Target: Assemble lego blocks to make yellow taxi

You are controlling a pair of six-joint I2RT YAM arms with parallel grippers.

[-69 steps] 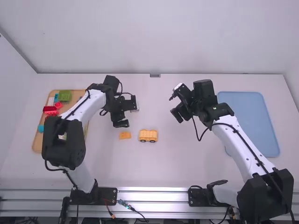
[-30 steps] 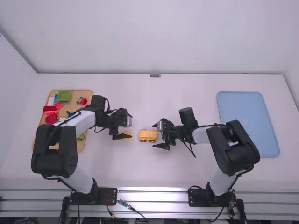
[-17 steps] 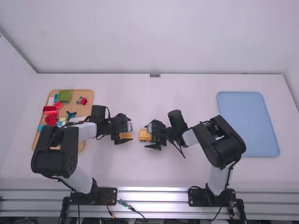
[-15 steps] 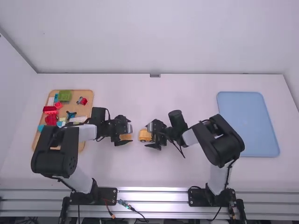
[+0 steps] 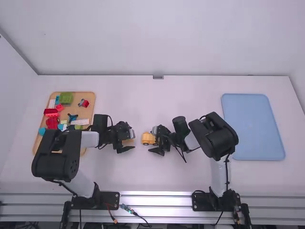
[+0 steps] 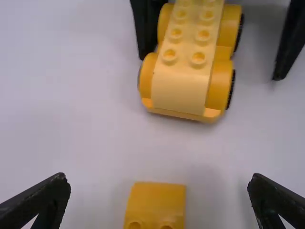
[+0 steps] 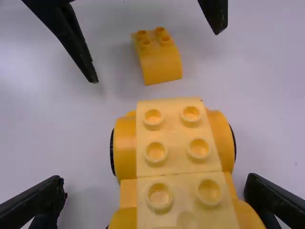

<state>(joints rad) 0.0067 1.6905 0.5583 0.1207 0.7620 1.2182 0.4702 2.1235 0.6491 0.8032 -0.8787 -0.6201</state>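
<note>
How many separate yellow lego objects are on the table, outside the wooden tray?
2: the small block, between the fingers of the left hand, and the wheeled car, between those of the right hand.

Two robot arms (image 5: 56, 155) on a metal rail (image 5: 155, 200) suggest a robotics lab.

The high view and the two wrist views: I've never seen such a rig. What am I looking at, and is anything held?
Two robot arms with black two-finger grippers work at a white table. The high view looks down from above and behind them; each wrist view comes from that arm's own camera, its fingers at the bottom edge.

Nothing is gripped: the left gripper is open around a small yellow four-stud block, the right gripper open around a yellow wheeled car body. A tan tray on the left holds coloured blocks; a blue tray lies on the right.
</note>
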